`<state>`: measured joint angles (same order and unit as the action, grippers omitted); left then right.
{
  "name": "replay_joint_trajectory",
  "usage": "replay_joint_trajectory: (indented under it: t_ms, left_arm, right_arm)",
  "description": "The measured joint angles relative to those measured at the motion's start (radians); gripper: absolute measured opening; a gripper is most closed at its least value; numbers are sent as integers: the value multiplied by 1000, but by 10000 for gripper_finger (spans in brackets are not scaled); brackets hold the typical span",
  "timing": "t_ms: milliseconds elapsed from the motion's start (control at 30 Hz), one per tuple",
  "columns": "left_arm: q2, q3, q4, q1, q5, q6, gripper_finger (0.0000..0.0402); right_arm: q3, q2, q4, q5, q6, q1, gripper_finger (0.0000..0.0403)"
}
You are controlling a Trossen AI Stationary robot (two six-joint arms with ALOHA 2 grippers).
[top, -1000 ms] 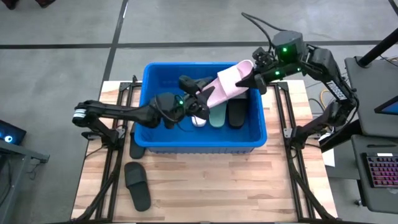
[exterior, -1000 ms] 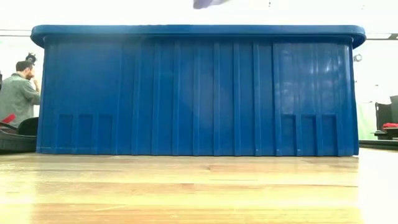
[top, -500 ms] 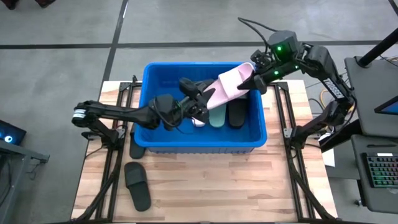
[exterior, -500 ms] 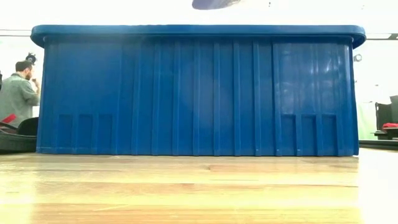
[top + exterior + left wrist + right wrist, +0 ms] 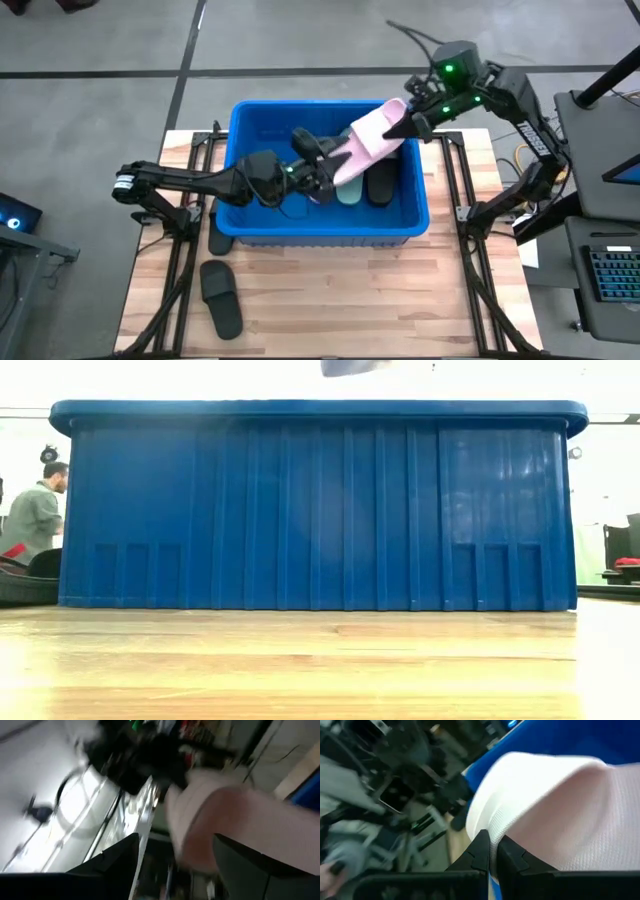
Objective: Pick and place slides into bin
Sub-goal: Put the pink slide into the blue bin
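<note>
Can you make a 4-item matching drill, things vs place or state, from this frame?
Things:
1. pink slide
2. black slide
3. pale green slide
4. right gripper

Places or states:
A. on the table in front of the bin
B. lying on the bin floor
C. shut on an edge of a slide
D. held up over the bin between both grippers

Pairs: 1-D, 2-A, 3-B, 4-C

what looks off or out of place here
The pink slide hangs tilted above the bin, pinched at one end by the right gripper with the left gripper at its other end. Two black slides lie on the table outside the bin.
</note>
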<state>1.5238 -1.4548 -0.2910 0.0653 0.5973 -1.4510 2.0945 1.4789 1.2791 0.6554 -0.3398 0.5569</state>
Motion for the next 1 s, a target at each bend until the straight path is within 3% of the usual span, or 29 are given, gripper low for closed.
replay_joint_trajectory:
  t_ms: [67,433,800,900,1000]
  left_arm:
    - [13,0,6,-3,-38,-2,237]
    - [26,0,26,-25,-42,-52,237]
    - [49,-1,25,-68,-64,-21,234]
    - [55,-2,13,-74,-62,25,209]
    - [55,-3,14,-74,-64,38,154]
  right_arm:
    - [-1,16,-2,46,-1,-1,8]
    - [-2,75,3,203,0,0,8]
    - [3,116,-15,225,7,-14,8]
    - [6,116,-26,228,7,-16,8]
    - [7,115,-35,209,5,-21,8]
